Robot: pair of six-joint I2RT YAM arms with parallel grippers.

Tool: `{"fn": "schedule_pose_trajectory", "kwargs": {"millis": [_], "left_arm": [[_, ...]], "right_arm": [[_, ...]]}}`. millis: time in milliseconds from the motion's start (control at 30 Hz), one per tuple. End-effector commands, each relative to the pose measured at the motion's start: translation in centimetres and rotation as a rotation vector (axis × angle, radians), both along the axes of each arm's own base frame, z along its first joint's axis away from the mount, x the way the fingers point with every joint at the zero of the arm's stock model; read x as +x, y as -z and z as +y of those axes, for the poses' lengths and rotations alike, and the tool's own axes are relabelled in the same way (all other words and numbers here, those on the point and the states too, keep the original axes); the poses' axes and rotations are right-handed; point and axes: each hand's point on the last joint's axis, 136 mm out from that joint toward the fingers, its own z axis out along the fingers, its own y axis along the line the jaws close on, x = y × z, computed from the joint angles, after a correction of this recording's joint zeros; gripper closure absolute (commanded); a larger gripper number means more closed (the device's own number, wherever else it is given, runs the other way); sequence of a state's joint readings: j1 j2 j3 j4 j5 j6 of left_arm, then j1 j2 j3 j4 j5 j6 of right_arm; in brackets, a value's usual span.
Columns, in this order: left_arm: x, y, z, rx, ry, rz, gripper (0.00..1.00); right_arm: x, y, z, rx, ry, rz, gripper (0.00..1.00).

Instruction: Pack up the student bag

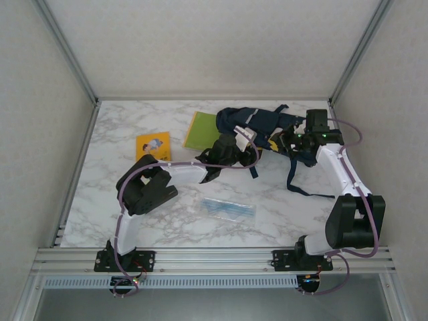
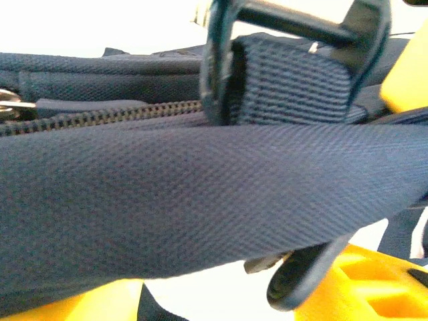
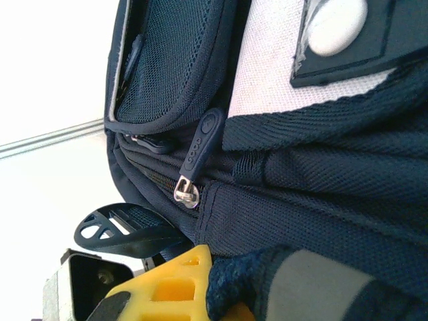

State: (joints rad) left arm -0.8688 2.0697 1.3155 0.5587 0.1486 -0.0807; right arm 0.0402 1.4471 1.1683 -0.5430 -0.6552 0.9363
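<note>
- bag point(image 1: 257, 127): far right-centre of the surface point(image 1: 134, 114), lying flat, long axis roughly left-right, straps trailing toward the near edge.
- It sits between the two arms, with both grippers close together along the middle of its near side.
- left gripper point(image 1: 224, 152): at the bag's near side, towards the middle. The wrist view has a taut fold of fabric across the yellow fingers point(image 2: 364, 281), with the zip point(image 2: 100, 117) just above it. Touching, but I can't tell if it's clamped.
- right gripper point(image 1: 291, 142): at the bag's near side, around the middle, pressed into the fabric. One yellow finger point(image 3: 177, 281) shows against a bunched edge. Closed or not, can't tell.
- zip pull point(image 3: 202, 140): just above that finger, hanging off the slider, so the right arm is nearer to it.
- Judgement: the zip looks mostly shut and needs opening before anything goes in.
- green book point(image 1: 202, 130): touching or just beside the bag's left end.
- yellow book point(image 1: 153, 146): further left.
- pen packet point(image 1: 229, 208): well apart, toward the near edge.
- All three are nearer the left arm.
</note>
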Motion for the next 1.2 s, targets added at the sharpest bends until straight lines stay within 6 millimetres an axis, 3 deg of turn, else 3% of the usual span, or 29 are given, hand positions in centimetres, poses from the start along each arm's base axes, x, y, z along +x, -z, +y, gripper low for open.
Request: {"fn": "schedule_pose_trajectory", "kwargs": {"millis": [0,167,233,400,500,600,833,1167], "left_arm": [[-1.2,-5.0,-0.4,-0.091,0.052,-0.028,0.43],[-1.2,-5.5,-0.5,-0.093,0.059,-0.006,0.42],[-0.7,-5.5,-0.7,-0.082,0.050,-0.010,0.47],[1.2,-4.6,-0.4,-0.064,0.014,-0.009,0.73],[1.5,-4.8,0.2,-0.057,0.007,-0.015,1.00],[0.9,-5.0,0.8,-0.043,0.016,-0.024,1.00],[0.5,-2.8,3.0,0.020,0.033,0.028,1.00],[-0.5,-2.9,4.2,0.098,0.134,0.089,1.00]], "right_arm": [[-0.7,-1.3,1.7,0.035,-0.101,-0.066,1.00],[-0.9,-0.6,1.4,0.005,-0.104,-0.056,1.00],[-1.0,-0.4,1.5,0.012,-0.107,-0.053,1.00],[-1.6,-0.5,1.5,0.012,-0.115,-0.059,1.00],[-1.7,-0.5,1.4,0.002,-0.121,-0.062,1.00],[-1.7,-0.3,1.4,-0.003,-0.125,-0.058,1.00],[-1.3,-0.6,0.9,-0.049,-0.149,-0.075,1.00],[-1.1,0.0,0.5,-0.105,-0.195,-0.068,1.00]]}}
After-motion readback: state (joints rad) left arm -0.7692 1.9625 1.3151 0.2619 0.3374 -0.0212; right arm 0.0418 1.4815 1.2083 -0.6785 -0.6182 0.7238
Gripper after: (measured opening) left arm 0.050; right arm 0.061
